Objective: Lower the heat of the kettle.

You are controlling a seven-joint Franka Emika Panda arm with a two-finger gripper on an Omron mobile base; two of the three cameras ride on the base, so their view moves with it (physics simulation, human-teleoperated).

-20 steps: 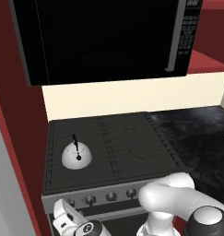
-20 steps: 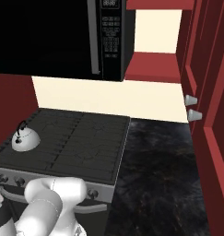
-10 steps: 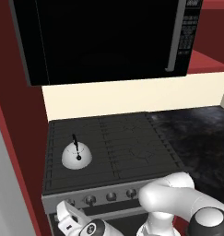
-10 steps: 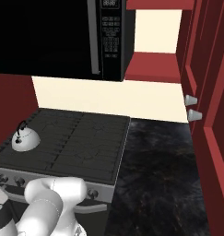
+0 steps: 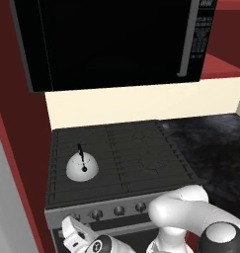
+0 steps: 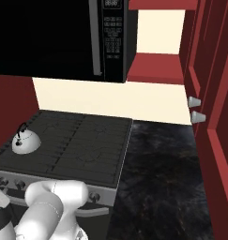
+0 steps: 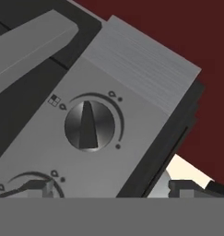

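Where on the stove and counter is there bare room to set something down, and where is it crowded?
The black counter right of the stove lies bare. On the stove, the rear-left burner behind the kettle and both right-hand burners are free. The kettle takes the front-left burner. It is tight at the knob panel's left end, where the open fingers face a knob.

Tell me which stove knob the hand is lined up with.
The leftmost knob on the stove's front panel, centred ahead of the open hand; the next knob along sits at the picture's edge.

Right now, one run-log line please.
gripper: open, empty | faces stove knob, untouched | kettle: front-left burner
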